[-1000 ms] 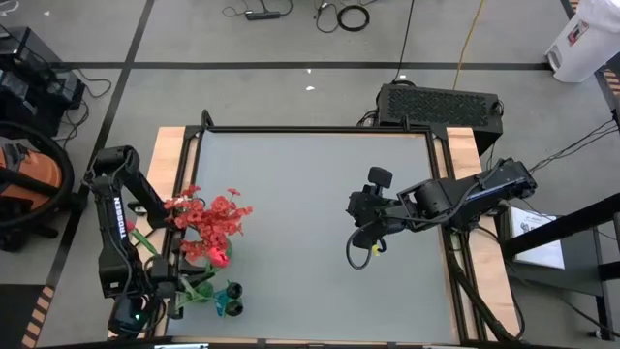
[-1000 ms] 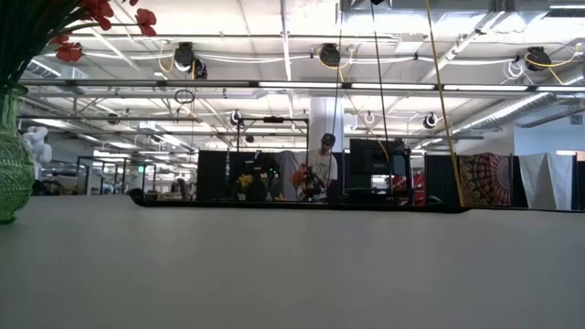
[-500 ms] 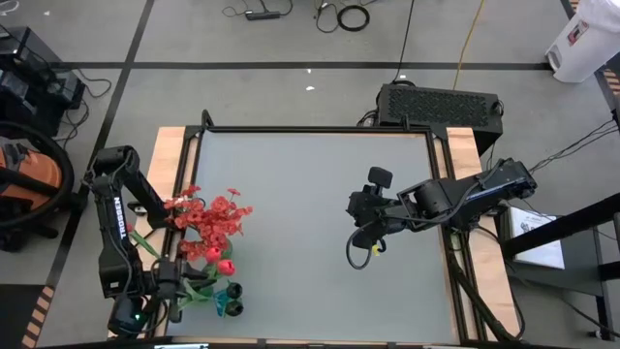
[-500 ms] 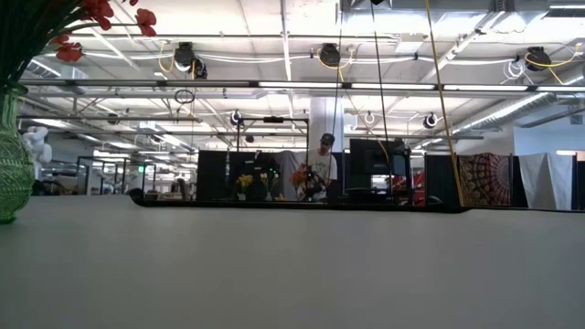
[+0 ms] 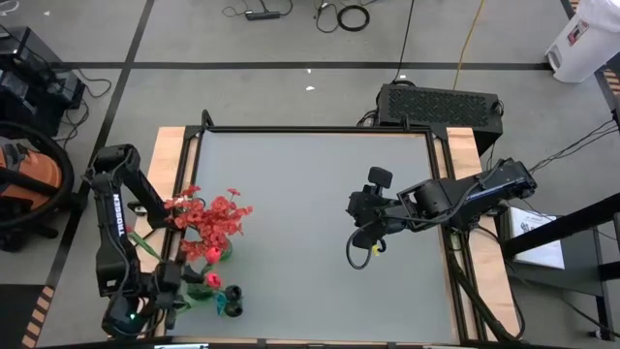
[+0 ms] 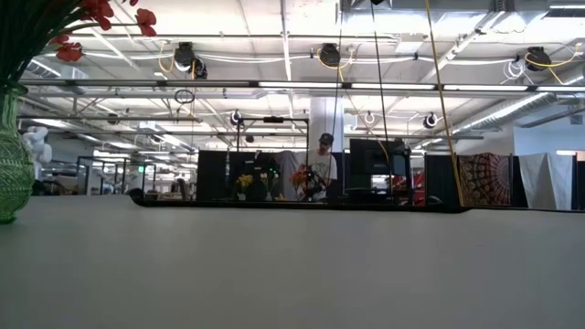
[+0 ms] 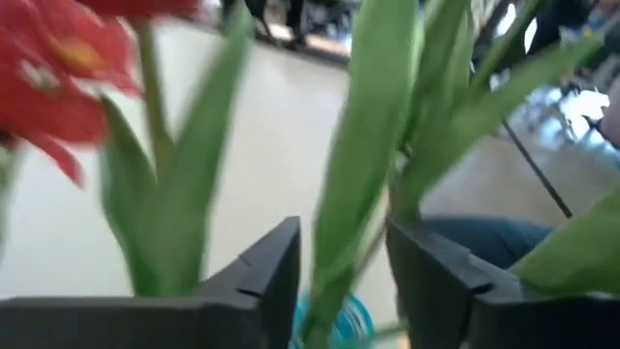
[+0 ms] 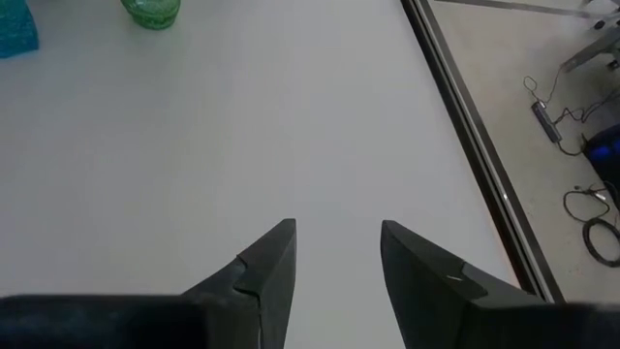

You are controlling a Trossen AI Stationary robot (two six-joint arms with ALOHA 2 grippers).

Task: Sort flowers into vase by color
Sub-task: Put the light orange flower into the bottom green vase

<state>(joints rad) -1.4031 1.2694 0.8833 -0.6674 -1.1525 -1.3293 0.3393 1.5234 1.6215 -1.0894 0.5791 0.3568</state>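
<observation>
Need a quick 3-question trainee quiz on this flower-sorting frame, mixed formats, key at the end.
1. True or false: the right gripper hangs over bare table with nothing between its open fingers.
2. Multiple choice: what stands between the left gripper's parted fingers in its wrist view? A) a white cloth B) the long green leaves and stem of an artificial flower C) a metal spoon
3. Fill in: in the low view, the ribbed green glass vase holding red blooms stands at the picture's ____ edge.

Key: 1 true; 2 B; 3 left.
</observation>
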